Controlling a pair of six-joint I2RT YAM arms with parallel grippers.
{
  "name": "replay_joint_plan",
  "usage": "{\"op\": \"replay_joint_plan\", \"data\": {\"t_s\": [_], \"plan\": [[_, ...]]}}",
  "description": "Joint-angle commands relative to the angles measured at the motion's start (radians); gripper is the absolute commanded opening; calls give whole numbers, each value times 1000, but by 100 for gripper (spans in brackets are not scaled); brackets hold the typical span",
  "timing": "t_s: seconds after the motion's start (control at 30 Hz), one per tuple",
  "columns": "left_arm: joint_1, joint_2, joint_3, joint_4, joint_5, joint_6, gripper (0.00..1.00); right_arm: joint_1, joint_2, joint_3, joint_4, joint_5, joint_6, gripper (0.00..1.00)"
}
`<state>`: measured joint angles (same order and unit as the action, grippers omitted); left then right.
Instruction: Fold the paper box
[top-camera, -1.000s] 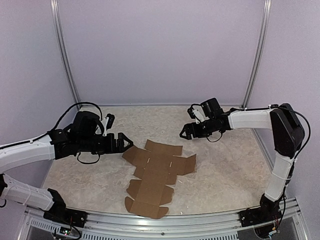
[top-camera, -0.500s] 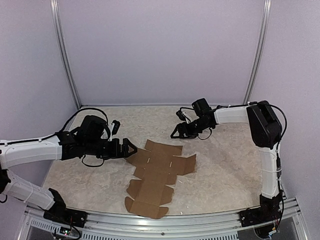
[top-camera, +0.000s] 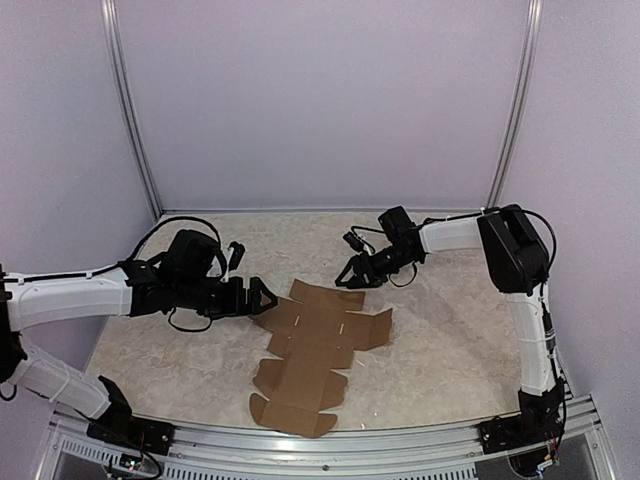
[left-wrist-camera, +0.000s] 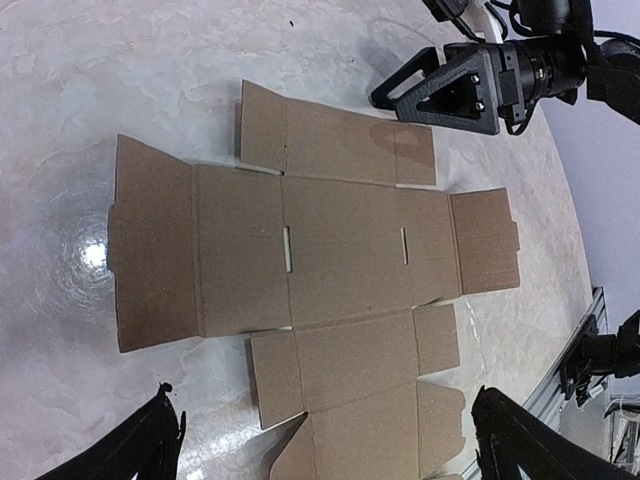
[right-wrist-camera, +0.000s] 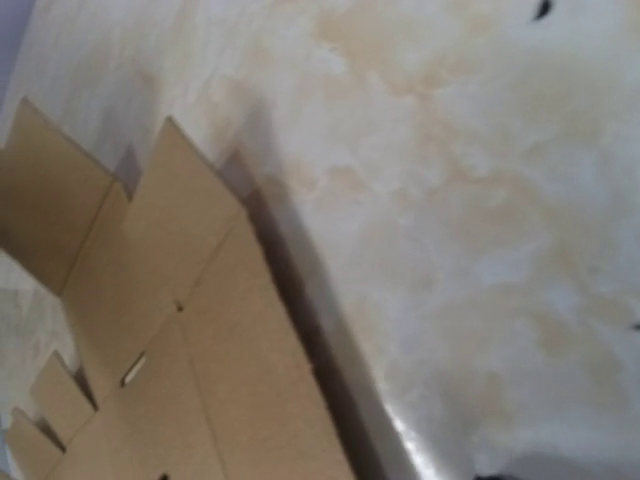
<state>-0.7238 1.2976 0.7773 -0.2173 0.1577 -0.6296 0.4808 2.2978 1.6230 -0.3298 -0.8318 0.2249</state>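
Observation:
The paper box (top-camera: 315, 355) is a flat brown die-cut sheet with flaps and tabs, lying on the marbled table. My left gripper (top-camera: 262, 297) is open and empty, raised over the table at the sheet's left flap. In the left wrist view the sheet (left-wrist-camera: 340, 260) fills the middle and my two fingertips (left-wrist-camera: 140, 450) stand wide apart at the bottom corners. My right gripper (top-camera: 350, 275) is open and empty, just beyond the sheet's far edge; it also shows in the left wrist view (left-wrist-camera: 440, 90). The right wrist view shows the sheet's edge (right-wrist-camera: 180, 330) close up and blurred.
Lilac walls with metal corner posts (top-camera: 135, 130) close the back and sides. A metal rail (top-camera: 330, 450) runs along the near edge. Cables loop off both wrists near the table.
My right gripper has moved left and down towards the sheet's far edge. My left gripper has crept right towards the sheet's left flap. The sheet has not moved.

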Motion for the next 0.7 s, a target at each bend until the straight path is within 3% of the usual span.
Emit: {"op": "replay_joint_plan", "data": {"t_s": [0.0,0.67], "plan": [[10,12,28,-5,16,15,99,-5,63,2,-74,-44,-27,64],[26,-5,42,-31,20,27,99,36,116,18,-140,-83,-80,44]]}}
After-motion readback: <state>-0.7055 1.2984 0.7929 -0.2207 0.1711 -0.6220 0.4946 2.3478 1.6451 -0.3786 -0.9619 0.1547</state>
